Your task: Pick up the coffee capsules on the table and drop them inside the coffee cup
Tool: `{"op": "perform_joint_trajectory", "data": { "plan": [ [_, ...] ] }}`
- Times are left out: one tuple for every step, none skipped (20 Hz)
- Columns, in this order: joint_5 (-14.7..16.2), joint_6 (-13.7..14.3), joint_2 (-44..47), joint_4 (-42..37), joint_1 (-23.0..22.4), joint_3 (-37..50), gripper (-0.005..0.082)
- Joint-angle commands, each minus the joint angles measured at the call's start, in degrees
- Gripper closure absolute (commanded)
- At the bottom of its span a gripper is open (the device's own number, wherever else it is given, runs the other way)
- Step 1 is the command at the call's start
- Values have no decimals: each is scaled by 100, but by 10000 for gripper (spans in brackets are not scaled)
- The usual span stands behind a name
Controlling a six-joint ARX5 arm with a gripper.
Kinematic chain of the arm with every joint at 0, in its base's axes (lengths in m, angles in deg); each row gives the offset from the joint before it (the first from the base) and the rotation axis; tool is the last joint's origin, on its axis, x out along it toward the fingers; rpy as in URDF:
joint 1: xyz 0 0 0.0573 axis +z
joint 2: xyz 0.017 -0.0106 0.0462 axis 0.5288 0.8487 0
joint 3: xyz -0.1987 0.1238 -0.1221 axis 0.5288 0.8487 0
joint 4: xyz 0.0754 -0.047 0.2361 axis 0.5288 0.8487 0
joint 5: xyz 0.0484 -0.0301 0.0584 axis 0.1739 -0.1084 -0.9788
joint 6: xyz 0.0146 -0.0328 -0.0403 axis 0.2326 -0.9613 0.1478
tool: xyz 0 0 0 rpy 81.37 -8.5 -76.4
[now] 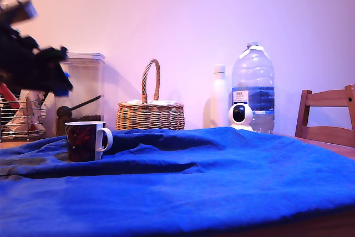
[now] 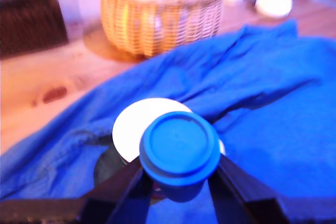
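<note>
In the wrist view my gripper (image 2: 179,182) is shut on the blue capsule (image 2: 180,149), whose flat round rim faces the camera. Just beyond and below the capsule shows the white inside of the coffee cup (image 2: 134,124), partly covered by it. In the exterior view the dark patterned cup (image 1: 86,140) with its white handle stands on the blue cloth of the table (image 1: 222,181) at the left. My arm, black and blurred, hangs above and left of the cup, its gripper (image 1: 62,79) roughly over it; the capsule is barely discernible there.
Behind the cup stand a clear canister (image 1: 83,90), a wicker basket (image 1: 150,114), a white bottle (image 1: 219,95), a large water bottle (image 1: 253,87) and a small white camera (image 1: 241,116). A wire rack (image 1: 22,120) is at far left, a wooden chair (image 1: 327,117) at right.
</note>
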Motion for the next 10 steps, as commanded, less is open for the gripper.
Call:
{"op": "perform_joint_trajectory", "data": {
  "plan": [
    [39,-11,243,179,9,-341,518],
    [39,-11,367,343,4,-522,518],
    [39,-13,498,494,-2,-706,518],
    [39,-11,619,645,-2,-881,518],
    [39,-11,739,802,-2,-1060,518],
    [39,-11,852,975,-2,-1226,518],
    [39,-13,960,1102,-2,-1370,518],
    [37,-13,1071,1250,-2,-1534,518],
    [39,-13,1165,1405,-2,-1679,518],
    [37,-13,1261,1528,-7,-1808,518]
  ]
}}
